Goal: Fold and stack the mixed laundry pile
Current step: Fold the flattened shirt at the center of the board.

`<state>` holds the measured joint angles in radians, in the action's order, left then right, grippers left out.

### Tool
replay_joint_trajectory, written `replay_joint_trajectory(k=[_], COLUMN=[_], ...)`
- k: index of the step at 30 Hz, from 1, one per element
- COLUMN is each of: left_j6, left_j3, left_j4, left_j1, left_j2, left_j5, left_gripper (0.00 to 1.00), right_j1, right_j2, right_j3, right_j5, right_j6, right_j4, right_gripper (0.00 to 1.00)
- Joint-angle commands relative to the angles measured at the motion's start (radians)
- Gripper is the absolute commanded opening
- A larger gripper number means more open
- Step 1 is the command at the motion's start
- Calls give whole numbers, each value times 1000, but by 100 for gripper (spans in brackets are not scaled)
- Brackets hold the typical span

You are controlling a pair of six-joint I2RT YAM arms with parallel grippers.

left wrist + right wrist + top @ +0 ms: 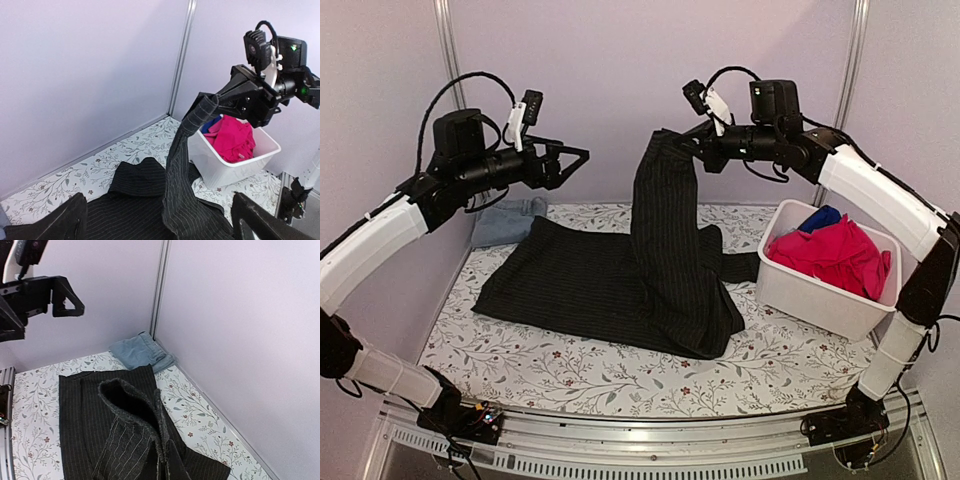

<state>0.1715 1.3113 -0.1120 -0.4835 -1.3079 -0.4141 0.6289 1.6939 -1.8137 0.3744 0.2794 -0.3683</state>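
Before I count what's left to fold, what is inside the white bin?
A bright red-pink cloth fills most of the white bin, with a royal blue cloth at its far edge. Anything beneath them is covered.

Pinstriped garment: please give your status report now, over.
Left end effector open, empty, raised. Right end effector shut on pinstriped garment, one end lifted, rest on table. Nothing in the way.

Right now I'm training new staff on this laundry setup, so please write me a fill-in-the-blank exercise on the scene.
The end effector gripping the pinstriped garment belongs to the ___ arm.
The left end effector is open and holds ___.
The white bin holds a pink cloth and a ___ one.
The denim piece lies in the far ___ corner of the table.
Missing: right, nothing, blue, left.
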Motion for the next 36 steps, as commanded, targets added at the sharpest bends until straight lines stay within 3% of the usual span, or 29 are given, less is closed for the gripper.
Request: replay_joint_trajectory(k=[1,5,10,17,24,27,30,36], left_j6=[36,78,105,179,203,203,207,229], left_j3=[-9,-8,-37,-47,-51,-55,-62,-92], left_j4=[-61,-151,-186,-257,-254,-236,-229,-227], left_j1=[15,37,49,91,141,145,150,178], left_j2=[0,-17,-37,-104,-167,-185,-198,-202], left_j5=[185,327,395,495,396,369,364,354], left_gripper=[100,99,100,100,100,100,100,100], right_j1=[-12,-23,-23,-6,-1,0,8,26], right_j2=[127,237,368,497,563,577,596,641], right_j3=[-86,-214,-362,-423,-542,-550,-552,-543], right_j5=[-159,-246,-216,-253,-309,-267,-205,-251], right_j6=[101,119,125,118,149,156,155,181], right_j4=[-29,-26,20,57,164,224,228,214], right_gripper=[0,0,0,0,0,0,4,0])
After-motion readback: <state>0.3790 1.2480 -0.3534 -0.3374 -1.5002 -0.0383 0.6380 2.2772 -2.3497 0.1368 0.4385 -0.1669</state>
